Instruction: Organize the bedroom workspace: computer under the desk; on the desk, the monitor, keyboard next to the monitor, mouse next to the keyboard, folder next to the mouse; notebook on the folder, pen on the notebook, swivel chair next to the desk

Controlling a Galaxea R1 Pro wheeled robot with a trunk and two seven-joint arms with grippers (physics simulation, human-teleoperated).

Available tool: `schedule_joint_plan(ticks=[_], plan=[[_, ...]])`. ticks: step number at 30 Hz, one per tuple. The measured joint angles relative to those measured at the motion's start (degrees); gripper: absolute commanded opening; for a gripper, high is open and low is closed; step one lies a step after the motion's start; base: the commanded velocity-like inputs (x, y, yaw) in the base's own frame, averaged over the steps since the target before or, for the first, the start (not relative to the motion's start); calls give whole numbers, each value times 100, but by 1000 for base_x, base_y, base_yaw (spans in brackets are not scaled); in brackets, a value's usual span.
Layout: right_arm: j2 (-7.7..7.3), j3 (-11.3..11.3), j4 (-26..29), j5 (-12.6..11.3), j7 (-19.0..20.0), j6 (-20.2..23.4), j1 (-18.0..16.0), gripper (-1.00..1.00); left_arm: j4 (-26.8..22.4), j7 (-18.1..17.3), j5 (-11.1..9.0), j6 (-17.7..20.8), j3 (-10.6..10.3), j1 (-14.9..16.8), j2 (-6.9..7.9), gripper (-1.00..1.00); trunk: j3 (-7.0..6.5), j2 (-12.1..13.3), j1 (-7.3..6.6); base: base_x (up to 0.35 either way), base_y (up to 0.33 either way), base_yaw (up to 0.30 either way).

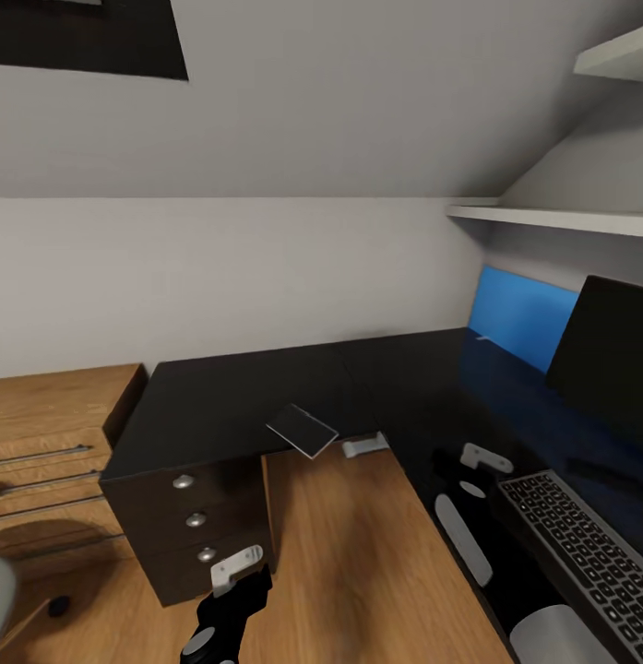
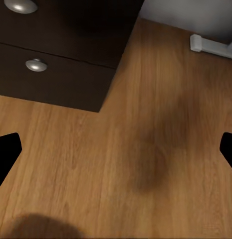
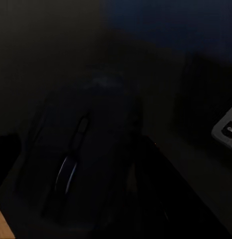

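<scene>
The black worktop (image 1: 247,397) fills mid-frame; the monitor (image 1: 607,360) stands right, the keyboard (image 1: 589,544) lower right, the notebook (image 1: 303,430) at centre. My left tool (image 2: 116,154) hangs released over floor; my right tool's (image 1: 464,493) grip I cannot tell, above the mouse (image 3: 81,149).

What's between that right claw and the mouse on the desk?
Nothing visible. In the right wrist view the mouse lies close ahead on the desk, with the keyboard off to one side.
</scene>
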State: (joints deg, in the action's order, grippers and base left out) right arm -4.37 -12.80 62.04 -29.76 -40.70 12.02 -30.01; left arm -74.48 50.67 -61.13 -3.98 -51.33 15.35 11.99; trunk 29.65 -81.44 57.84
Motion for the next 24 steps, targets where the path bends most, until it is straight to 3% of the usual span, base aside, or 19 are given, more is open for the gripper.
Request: schedule_joint_plan(ticks=[4,6,11,17,24], plan=[[27,-11,21,2,-14,-21,0,-100,1,-7,-3,0,0,-1,0,100,0,0,0,156,112,0],[138,-18,166,-4,-33,-29,0,-100,9,-9,-3,4,0,0,0,100,0,0,1,27,19,0],[214,-26,231,24,-36,-35,0,-100,11,4,-3,1,0,-4,0,100,0,0,-1,112,4,0],[213,-24,230,26,-33,-36,0,-100,47,-5,-4,7,-8,0,-6,100,0,0,-1,266,-32,0],[170,-18,212,35,-7,-67,0,-100,88,-8,6,1,-8,-2,-9,100,0,0,0,218,-183,0]])
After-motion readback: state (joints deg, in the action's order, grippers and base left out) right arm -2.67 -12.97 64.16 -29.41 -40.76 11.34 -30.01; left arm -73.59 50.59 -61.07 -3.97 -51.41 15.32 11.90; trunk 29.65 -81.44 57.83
